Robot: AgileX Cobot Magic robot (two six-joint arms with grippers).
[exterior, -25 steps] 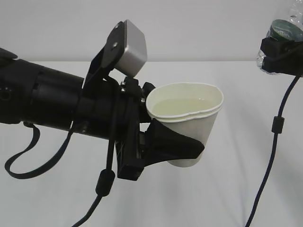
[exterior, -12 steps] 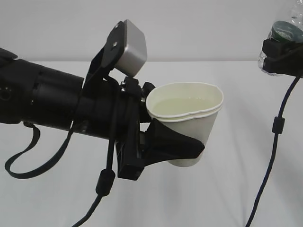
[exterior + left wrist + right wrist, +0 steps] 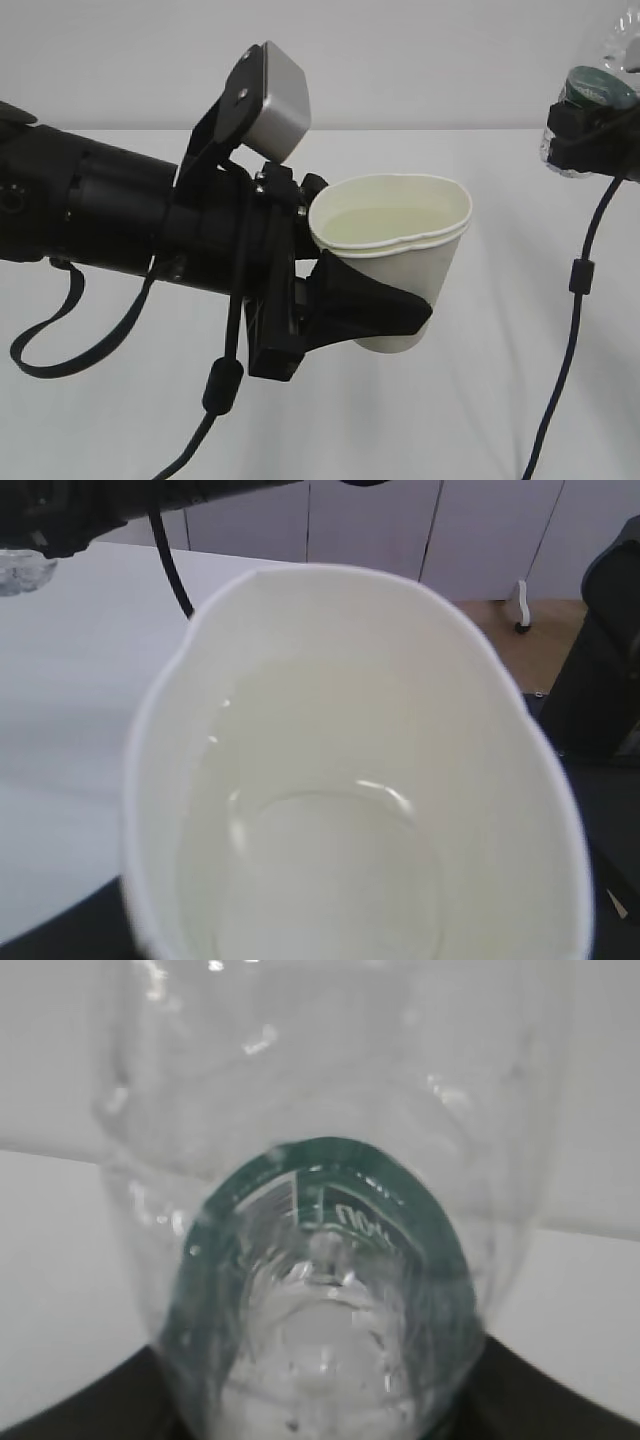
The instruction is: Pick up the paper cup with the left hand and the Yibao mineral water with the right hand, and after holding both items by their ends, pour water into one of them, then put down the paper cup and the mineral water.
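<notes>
Above the tabletop's point(image 3: 480, 420) right edge, the right hand point(image 3: 590, 135), clamping the Yibao mineral water point(image 3: 598, 85), has tipped back while the left hand's point(image 3: 345, 300) fingers pinch the filled paper cup point(image 3: 395, 250), so pouring looks done

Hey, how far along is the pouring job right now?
Pouring looks done: water sits in the paper cup. In hand: the left hand grips the cup, the right hand grips the Yibao mineral water. Left: setting both down.
</notes>
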